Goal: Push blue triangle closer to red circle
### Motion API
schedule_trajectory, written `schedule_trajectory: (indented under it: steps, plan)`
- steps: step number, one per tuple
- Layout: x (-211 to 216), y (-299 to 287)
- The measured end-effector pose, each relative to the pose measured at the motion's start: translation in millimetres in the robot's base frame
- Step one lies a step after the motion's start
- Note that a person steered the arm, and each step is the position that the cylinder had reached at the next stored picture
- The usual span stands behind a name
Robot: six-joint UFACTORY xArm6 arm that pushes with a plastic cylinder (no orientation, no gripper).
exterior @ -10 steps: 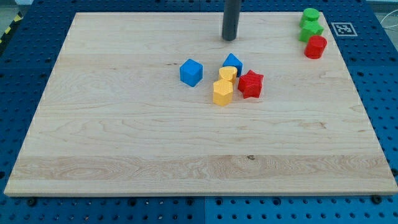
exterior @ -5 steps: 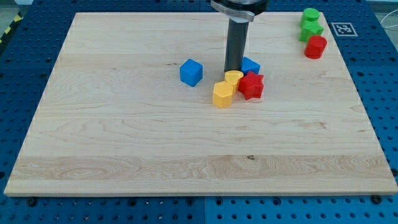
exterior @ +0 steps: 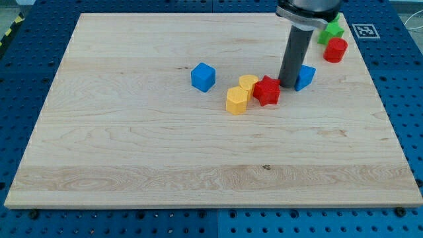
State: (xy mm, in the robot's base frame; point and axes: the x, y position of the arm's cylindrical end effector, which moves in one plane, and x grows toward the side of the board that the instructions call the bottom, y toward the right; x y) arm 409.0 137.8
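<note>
The blue triangle lies on the wooden board, right of centre near the view's top. My tip stands against its left side, between it and the red star. The red circle sits at the view's top right, up and to the right of the blue triangle with a gap between them.
A blue cube lies left of centre. A yellow heart and a yellow hexagon sit just left of the red star. A green block lies above the red circle, partly hidden by the arm.
My tip came down from the view's top to the blue triangle's left side and moved right, pushing the triangle right toward the red circle. The other blocks barely moved.
</note>
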Motion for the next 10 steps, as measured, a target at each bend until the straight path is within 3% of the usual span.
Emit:
schedule_trajectory:
  steps: [3,10]
  plan:
    - [3,50]
    - [-35,52]
